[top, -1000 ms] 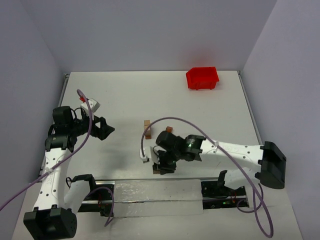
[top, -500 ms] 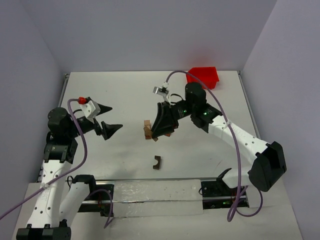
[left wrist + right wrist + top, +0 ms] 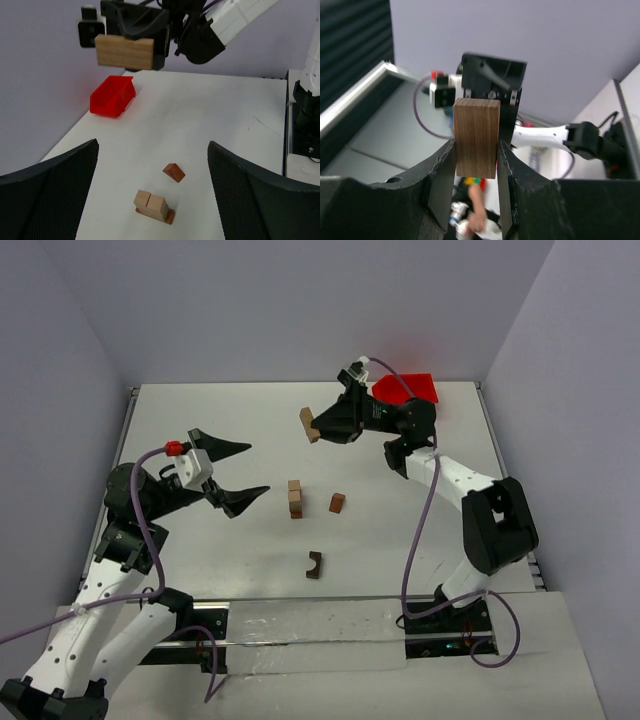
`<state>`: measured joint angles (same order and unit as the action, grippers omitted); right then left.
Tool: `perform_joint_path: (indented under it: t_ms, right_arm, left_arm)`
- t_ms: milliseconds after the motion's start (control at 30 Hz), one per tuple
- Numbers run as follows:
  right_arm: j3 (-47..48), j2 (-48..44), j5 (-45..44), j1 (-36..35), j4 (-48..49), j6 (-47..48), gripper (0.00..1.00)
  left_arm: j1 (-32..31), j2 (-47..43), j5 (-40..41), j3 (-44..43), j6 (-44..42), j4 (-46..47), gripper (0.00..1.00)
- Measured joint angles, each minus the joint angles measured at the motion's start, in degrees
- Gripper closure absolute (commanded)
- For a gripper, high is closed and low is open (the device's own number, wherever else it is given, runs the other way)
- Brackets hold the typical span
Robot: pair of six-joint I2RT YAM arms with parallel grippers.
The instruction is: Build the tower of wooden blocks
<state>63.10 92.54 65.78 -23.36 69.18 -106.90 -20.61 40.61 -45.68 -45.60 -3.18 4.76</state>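
From above, the right claw (image 3: 320, 427) grips a tan block (image 3: 308, 424) aloft, the red bin (image 3: 418, 389) partly hidden behind it; the tower (image 3: 294, 498) stands mid-way across the tabletop (image 3: 200, 420). The left wrist view shows the left claw (image 3: 152, 145) spread wide, its fingers cut off below. The right wrist view hides the tabletop.

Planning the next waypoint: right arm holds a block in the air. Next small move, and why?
Probably swing the right gripper toward the open left one to hand the block over: the right fingers clamp a block high up, near the red bin, far from the stack.
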Motion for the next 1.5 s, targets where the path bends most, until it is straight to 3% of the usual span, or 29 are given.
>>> perform_joint_path:
  t_ms: [300,600,1500]
  right_arm:
    - [-0.9,2.5,-7.3,-0.1,3.2,-6.5,1.0]
    - [-2.3,2.5,-8.8,-3.3,4.3,-7.3,1.0]
    - [-3.1,2.5,-8.3,-9.9,4.6,-7.5,1.0]
  left_arm:
    - [-2.7,6.4,2.1,-0.9,7.1,9.3,0.01]
    - [-4.7,11.0,2.5,-3.7,12.4,14.3,0.01]
    - [-6.5,11.2,4.8,-5.0,6.5,13.3,0.03]
